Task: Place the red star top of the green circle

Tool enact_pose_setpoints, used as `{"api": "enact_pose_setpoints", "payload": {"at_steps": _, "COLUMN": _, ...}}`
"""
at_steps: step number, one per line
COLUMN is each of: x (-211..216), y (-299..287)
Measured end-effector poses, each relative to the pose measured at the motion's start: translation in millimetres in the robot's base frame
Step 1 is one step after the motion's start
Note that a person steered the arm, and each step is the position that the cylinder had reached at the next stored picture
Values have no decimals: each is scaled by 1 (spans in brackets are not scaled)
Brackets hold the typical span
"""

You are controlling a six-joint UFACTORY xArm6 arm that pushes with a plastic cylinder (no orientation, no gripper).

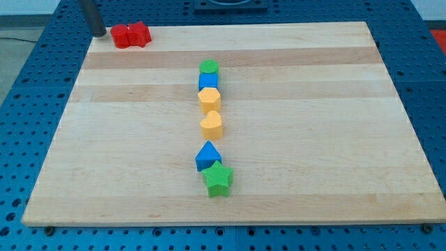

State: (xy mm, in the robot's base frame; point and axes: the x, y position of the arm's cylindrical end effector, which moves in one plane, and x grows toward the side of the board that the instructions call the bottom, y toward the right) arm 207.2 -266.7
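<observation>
Tip just left of red circle (ridged, no pincer); green circle apart.

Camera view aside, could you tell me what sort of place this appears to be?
Probably a robotics lab bench: a wooden board on a blue perforated table, small coloured blocks in a column, and my tip beside two red blocks.

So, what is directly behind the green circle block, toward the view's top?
Behind the green circle block only bare wooden board shows. The blue block touches its near side, hiding its lower edge.
</observation>
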Motion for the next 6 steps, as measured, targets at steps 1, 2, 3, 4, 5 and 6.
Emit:
{"api": "enact_pose_setpoints", "payload": {"at_steps": 1, "x": 12, "y": 61}}
{"api": "enact_pose_setpoints", "payload": {"at_steps": 2, "x": 26, "y": 102}}
{"api": "enact_pose_setpoints", "payload": {"at_steps": 3, "x": 36, "y": 146}}
{"api": "enact_pose_setpoints", "payload": {"at_steps": 4, "x": 54, "y": 173}}
{"api": "enact_pose_setpoints", "payload": {"at_steps": 5, "x": 63, "y": 187}}
{"api": "enact_pose_setpoints", "payload": {"at_steps": 6, "x": 63, "y": 194}}
